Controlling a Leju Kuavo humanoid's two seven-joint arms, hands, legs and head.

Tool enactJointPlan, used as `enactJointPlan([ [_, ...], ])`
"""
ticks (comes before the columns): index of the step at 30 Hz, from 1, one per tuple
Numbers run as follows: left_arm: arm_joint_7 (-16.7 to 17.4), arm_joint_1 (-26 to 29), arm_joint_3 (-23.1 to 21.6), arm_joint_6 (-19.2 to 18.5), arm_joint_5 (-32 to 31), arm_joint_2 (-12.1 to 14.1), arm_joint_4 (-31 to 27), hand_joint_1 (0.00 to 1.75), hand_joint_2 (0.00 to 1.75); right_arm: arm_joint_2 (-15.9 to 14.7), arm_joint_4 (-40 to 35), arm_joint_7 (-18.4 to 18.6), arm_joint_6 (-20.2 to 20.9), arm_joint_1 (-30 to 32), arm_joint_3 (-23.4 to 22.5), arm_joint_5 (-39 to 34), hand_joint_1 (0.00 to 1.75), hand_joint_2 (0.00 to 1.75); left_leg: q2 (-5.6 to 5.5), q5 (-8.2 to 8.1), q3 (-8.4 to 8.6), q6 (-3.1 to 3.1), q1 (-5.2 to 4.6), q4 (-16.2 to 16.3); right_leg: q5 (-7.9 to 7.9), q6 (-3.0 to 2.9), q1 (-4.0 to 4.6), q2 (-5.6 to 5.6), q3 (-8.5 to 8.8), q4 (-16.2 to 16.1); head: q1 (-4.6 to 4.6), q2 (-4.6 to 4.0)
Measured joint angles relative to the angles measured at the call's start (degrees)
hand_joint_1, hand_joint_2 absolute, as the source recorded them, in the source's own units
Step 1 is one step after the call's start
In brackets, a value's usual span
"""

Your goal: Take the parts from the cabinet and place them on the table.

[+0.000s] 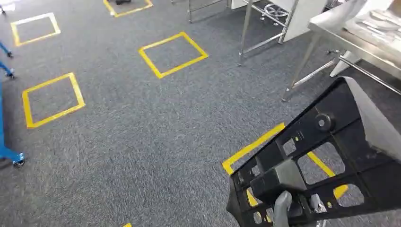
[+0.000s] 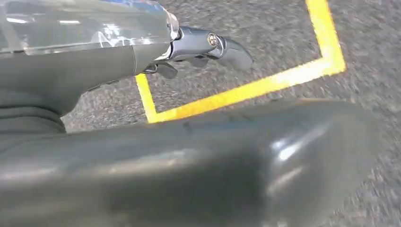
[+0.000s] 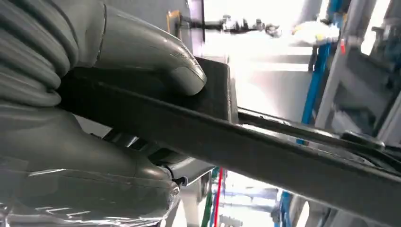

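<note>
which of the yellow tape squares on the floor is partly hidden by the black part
The square at lower right, showing through the black part's cutouts. The right hand holds that part. The other squares lie uncovered farther left.

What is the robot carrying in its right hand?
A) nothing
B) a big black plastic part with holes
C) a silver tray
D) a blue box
B: the right hand grips a large black plastic part with cut-out holes, held above the grey carpet with its yellow tape squares.

open carpet [image 1: 142,123] ahead — steel table [image 1: 331,21] right
</note>
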Motion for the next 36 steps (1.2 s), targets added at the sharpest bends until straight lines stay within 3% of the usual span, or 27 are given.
enactJointPlan([
  [2,0.0,0.2,0.0,0.0,0.1,0.0,0.0,0.00,0.00,0.0,0.0,0.0,0.0,0.0,0.0,0.1,1.75,1.75,-1.54,-4.89,-4.49,-0.14,-0.01,9.6,0.15,-0.28,0.18,1.57,-0.30,0.0,0.00,0.00],
  [3,0.0,0.2,0.0,0.1,0.1,0.0,0.0,0.00,0.00,0.0,0.0,0.0,0.0,0.0,0.0,0.1,1.75,1.75,-1.57,-6.15,-6.46,-0.13,-0.01,13.6,0.18,-0.34,0.33,2.40,-0.40,0.1,0.00,0.00],
  [4,0.0,0.2,0.0,0.1,0.2,0.0,0.0,0.00,0.00,0.1,0.0,0.1,0.0,0.1,0.0,0.1,1.75,1.75,-1.57,-5.90,-7.45,-0.01,-0.01,15.3,0.18,-0.35,0.42,3.33,-0.43,0.3,0.00,0.00],
  [5,0.0,0.3,0.0,0.1,0.2,0.0,0.0,0.00,0.00,0.1,0.0,0.1,0.0,0.1,0.0,0.1,1.75,1.75,-1.60,-4.11,-6.96,0.17,-0.01,13.9,0.17,-0.36,0.51,4.26,-0.35,0.3,0.02,0.00],
  [7,0.0,0.3,0.0,0.2,0.2,0.0,0.0,0.00,0.00,0.1,0.0,0.1,0.0,0.1,-0.1,0.1,1.75,1.75,-2.46,1.36,-3.21,0.70,-0.02,5.0,0.17,-0.33,0.57,5.98,-0.14,0.5,0.00,0.00],
  [8,0.0,0.3,0.0,0.2,0.2,0.0,0.0,0.00,0.00,0.2,0.0,0.1,0.0,0.1,-0.1,0.1,1.75,1.75,-4.38,3.77,-1.05,1.06,-0.02,-0.1,0.19,-0.27,0.54,6.68,-0.15,0.5,0.00,0.00],
  [9,0.0,0.4,0.0,0.2,0.2,0.2,0.0,0.00,0.00,0.2,0.0,0.1,0.0,0.1,-0.1,0.1,1.75,1.75,-8.06,3.07,-0.25,1.51,0.03,-2.5,0.22,0.02,0.62,7.19,-0.46,0.7,0.09,0.00],
  [11,0.0,0.3,0.0,0.3,0.2,0.2,0.1,0.00,0.00,0.2,0.0,0.1,0.0,0.1,-0.1,0.1,1.75,1.75,-6.82,3.33,-0.34,1.50,-0.29,-3.0,0.55,0.92,0.12,8.52,-1.07,0.7,0.04,0.00],
  [13,0.0,0.0,0.0,0.3,0.2,0.2,0.1,0.00,0.00,0.2,0.0,0.1,0.0,0.3,-0.1,0.1,1.75,1.75,-5.53,3.74,0.10,2.13,-0.41,-3.4,1.05,1.79,0.05,10.04,-1.32,0.3,0.04,0.00],
  [14,0.0,0.0,0.0,0.3,0.2,0.0,0.1,0.00,0.00,0.2,-0.1,0.1,0.0,0.4,-0.1,0.2,1.75,1.75,-4.27,4.32,0.38,2.49,0.21,-4.3,0.53,1.88,0.15,7.72,-1.33,1.1,0.13,0.00],
  [15,0.0,0.2,0.0,0.3,0.2,0.0,0.1,0.00,0.00,0.2,-0.1,0.0,0.0,0.4,-0.1,0.2,1.75,1.75,-3.66,4.45,0.48,3.00,0.12,-4.6,-1.20,2.12,0.50,4.10,-2.24,2.9,0.35,0.00],
  [16,0.0,0.3,0.0,0.3,0.2,0.0,0.1,0.00,0.00,0.2,-0.1,0.1,0.0,0.3,-0.2,0.2,1.75,1.75,-2.72,4.51,0.39,3.06,0.03,-4.6,-3.70,2.39,0.42,2.41,-4.13,6.8,0.48,0.00],
  [18,0.0,0.6,0.0,0.3,0.2,0.0,0.1,0.00,0.00,0.2,-0.1,0.1,0.0,0.4,-0.2,0.3,1.75,1.75,-0.99,4.46,0.26,3.04,-0.03,-4.5,-7.40,2.80,0.04,1.66,-8.23,15.3,0.48,0.00],
  [19,0.0,0.6,0.0,0.3,0.2,0.0,0.1,0.00,0.00,0.2,-0.1,0.3,0.0,0.4,-0.3,0.3,1.75,1.75,-0.11,4.39,0.23,2.98,-0.02,-4.4,-7.70,2.99,-0.13,1.56,-9.38,17.7,0.48,0.00],
  [21,0.0,0.5,0.0,0.2,0.2,-0.1,0.1,0.00,0.00,0.2,-0.1,0.5,0.0,0.5,-0.4,0.3,1.75,1.75,1.45,4.14,0.31,2.65,0.07,-4.3,-4.58,3.36,-0.52,1.11,-7.53,14.1,0.48,0.00],
  [22,0.0,0.4,-0.1,0.1,0.2,-0.1,0.1,0.00,0.00,0.2,-0.1,0.5,0.0,0.5,-0.4,0.3,1.75,1.75,2.19,3.85,0.43,2.41,0.15,-4.1,-1.88,3.46,-0.66,0.35,-4.42,8.5,0.48,0.00],
  [23,0.0,0.4,-0.1,0.1,0.2,-0.1,0.1,0.00,0.00,0.2,-0.1,0.5,0.0,0.5,-0.4,0.3,1.75,1.75,2.76,3.58,0.59,2.11,0.20,-3.9,0.12,3.47,-0.67,-1.34,-1.23,3.0,0.48,0.00],
  [24,0.0,0.4,-0.1,0.0,0.2,0.0,0.1,0.00,0.00,0.2,0.0,0.5,0.0,0.4,-0.4,0.3,1.75,1.75,3.26,3.29,0.98,1.68,-0.19,-3.7,-0.73,2.84,-0.30,-3.99,-0.19,1.1,0.42,0.00],
  [25,-0.1,0.5,-0.1,0.0,0.2,0.0,0.1,0.00,0.00,0.2,-0.1,0.5,0.0,0.4,-0.4,0.3,1.75,1.75,3.64,2.90,0.87,1.26,-0.32,-3.5,-0.22,2.61,-0.32,-4.01,-0.18,0.6,0.50,0.00],
  [28,-0.1,0.1,-0.1,-0.1,0.2,0.0,0.1,0.00,0.00,0.2,-0.1,0.5,0.1,0.5,-0.6,0.5,1.75,1.75,5.43,2.87,1.89,0.30,-0.16,-4.0,-0.34,1.49,0.20,-1.72,-0.58,0.9,0.35,0.00],
  [29,-0.1,0.0,-0.1,-0.2,0.2,0.0,0.0,0.00,0.00,0.2,-0.1,0.5,0.1,0.6,-0.6,0.5,1.75,1.75,4.60,2.30,1.80,-0.29,0.17,-3.7,0.10,0.84,-0.51,-0.89,-0.28,0.4,0.33,0.00],
  [30,-0.1,0.0,-0.1,-0.2,0.1,0.0,0.0,0.00,0.00,0.3,-0.2,0.5,0.1,0.7,-0.7,0.5,1.75,1.75,1.44,0.97,1.42,-0.48,0.22,-2.2,0.21,0.60,-0.47,-0.36,-0.37,0.3,0.15,0.00],
  [31,-0.1,0.1,-0.1,-0.2,0.1,0.0,0.0,0.00,0.00,0.3,-0.3,0.6,0.1,0.6,-0.7,0.5,1.75,1.75,-0.49,-1.33,-0.09,-0.46,0.33,1.2,0.31,0.21,-0.41,0.20,-0.54,0.3,0.02,0.00],
  [33,-0.1,0.3,-0.1,-0.2,0.1,0.0,0.1,0.00,0.00,0.4,-0.3,0.6,0.1,0.6,-0.7,0.5,1.75,1.75,-1.55,-5.81,-4.69,-0.46,0.30,10.7,0.46,-0.14,-0.04,1.71,-0.87,0.3,0.00,0.00],
  [34,-0.1,0.3,-0.1,-0.2,0.1,0.0,0.1,0.00,0.00,0.4,-0.2,0.6,0.1,0.6,-0.7,0.5,1.75,1.75,-1.55,-6.54,-6.11,-0.42,0.30,13.5,0.50,-0.20,0.11,2.38,-0.97,0.4,-0.02,0.00],
  [35,-0.1,0.3,-0.1,-0.2,0.1,0.0,0.1,0.00,0.00,0.4,-0.2,0.6,0.1,0.7,-0.8,0.5,1.75,1.75,-1.57,-5.70,-6.98,-0.18,0.29,14.7,0.53,-0.26,0.36,3.55,-0.99,0.5,-0.02,0.00],
  [36,-0.1,0.4,-0.1,-0.2,0.0,0.0,0.1,0.00,0.00,0.4,-0.2,0.7,0.1,0.7,-0.8,0.5,1.75,1.75,-1.58,-4.22,-6.44,0.03,0.25,13.2,0.54,-0.26,0.44,4.21,-0.96,0.5,0.00,0.00],
])
